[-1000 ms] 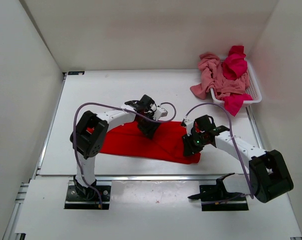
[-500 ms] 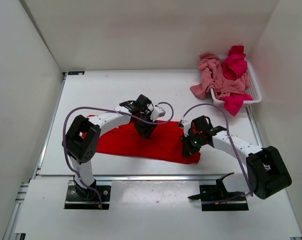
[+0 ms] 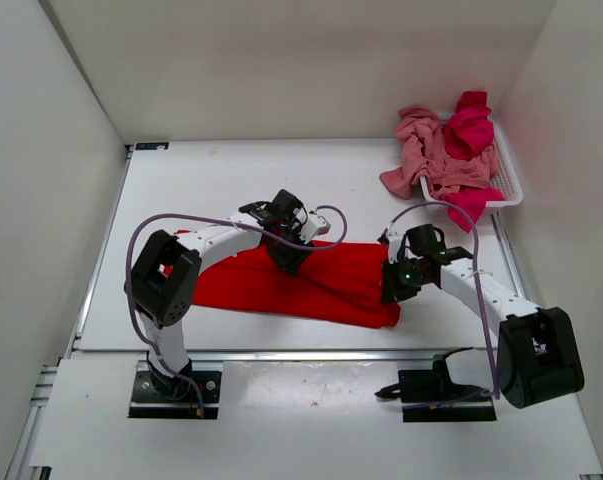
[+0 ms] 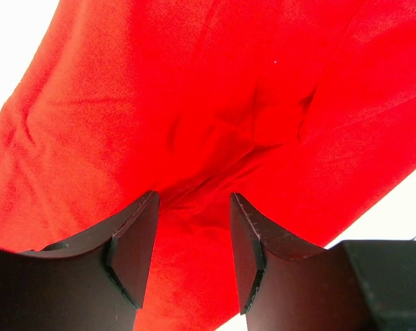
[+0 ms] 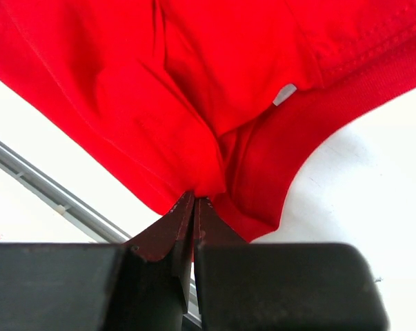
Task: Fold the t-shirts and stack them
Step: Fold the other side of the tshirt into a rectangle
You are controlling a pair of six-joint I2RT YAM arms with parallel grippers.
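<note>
Three t-shirts (image 3: 331, 285); one basket (image 3: 512, 187); two arms (image 3: 221, 238).

Bright, even light; soft shadows; red t-shirt (image 4: 194, 103) oversaturated in wrist views

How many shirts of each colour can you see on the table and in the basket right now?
bright red t-shirt: 1, spread on the table
crimson-magenta t-shirt: 1, bunched in the basket
salmon pink t-shirt: 1, spilling over the basket's left rim
Total: 3 shirts
</note>
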